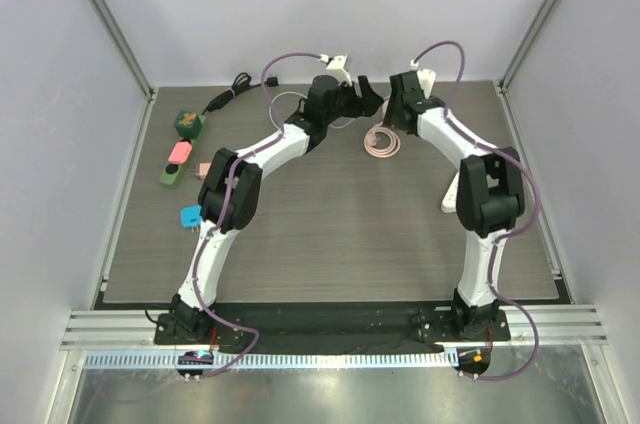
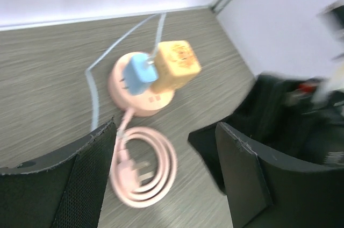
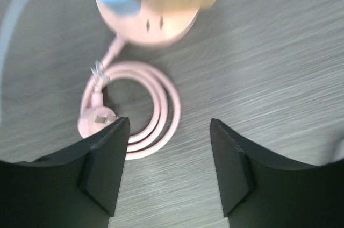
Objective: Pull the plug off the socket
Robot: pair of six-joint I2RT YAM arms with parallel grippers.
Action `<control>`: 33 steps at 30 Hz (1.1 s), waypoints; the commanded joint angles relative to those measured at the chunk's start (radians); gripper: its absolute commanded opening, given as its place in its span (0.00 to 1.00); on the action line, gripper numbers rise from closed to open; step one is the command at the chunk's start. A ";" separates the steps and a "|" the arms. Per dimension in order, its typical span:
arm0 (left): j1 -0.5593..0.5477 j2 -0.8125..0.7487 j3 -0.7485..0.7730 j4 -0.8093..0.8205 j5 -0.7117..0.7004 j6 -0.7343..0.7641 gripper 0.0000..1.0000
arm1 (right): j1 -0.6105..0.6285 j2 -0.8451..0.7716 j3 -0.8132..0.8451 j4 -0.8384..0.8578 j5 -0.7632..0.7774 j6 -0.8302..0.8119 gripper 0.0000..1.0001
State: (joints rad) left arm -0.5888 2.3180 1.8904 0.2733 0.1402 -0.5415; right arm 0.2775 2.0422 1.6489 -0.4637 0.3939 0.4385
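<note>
Grey wood-grain table [image 1: 330, 244] fills your work cell, with white walls and aluminium posts around it. Both of your white arms reach to the far middle of the table, the left arm [image 1: 235, 189] bending in from the left and the right arm [image 1: 490, 194] from the right.

Your left gripper [image 2: 161, 179] is spread wide, with nothing between its black fingers [image 2: 70, 185]. It hangs beyond and to the left of the coiled pink cable [image 2: 145, 169]. Your right gripper [image 3: 169, 166] is also spread and holds nothing. Its fingers [image 3: 105, 163] hover by the far right edge of the same coil, clear of it.

That coil lies flat on the table, and its own pink wall plug [image 3: 97, 120] rests at its edge. The cable runs up to the round pink socket [image 2: 141, 85], which sits on the table just beyond the coil.

Two plugs stand side by side in the socket's top:
- The yellow cube-shaped plug [image 2: 174, 65] has a print on its upper face that is too blurred for you to read.
- The small blue plug [image 2: 138, 73] touches the yellow one, and a pale blue cable [image 2: 94, 93] trails away from it across the table.

Neither gripper touches either plug.

Well apart, near the left edge, lie a green adapter [image 1: 187, 123], a pink block [image 1: 180, 152] and a small blue plug-like piece [image 1: 190, 215].
</note>
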 commanded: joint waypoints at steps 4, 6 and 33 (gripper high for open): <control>-0.039 0.095 0.139 0.009 -0.002 -0.099 0.71 | -0.049 -0.183 -0.067 0.209 0.157 -0.063 0.74; -0.043 0.141 0.167 0.007 -0.031 -0.139 0.65 | -0.090 -0.157 -0.043 0.229 0.108 -0.052 0.74; -0.051 0.471 0.464 0.086 -0.103 -0.637 0.44 | -0.176 0.205 0.201 0.324 -0.217 -0.277 0.82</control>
State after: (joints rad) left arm -0.6365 2.7823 2.3074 0.3244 0.0593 -1.1423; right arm 0.1051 2.2150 1.7851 -0.1875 0.2123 0.1963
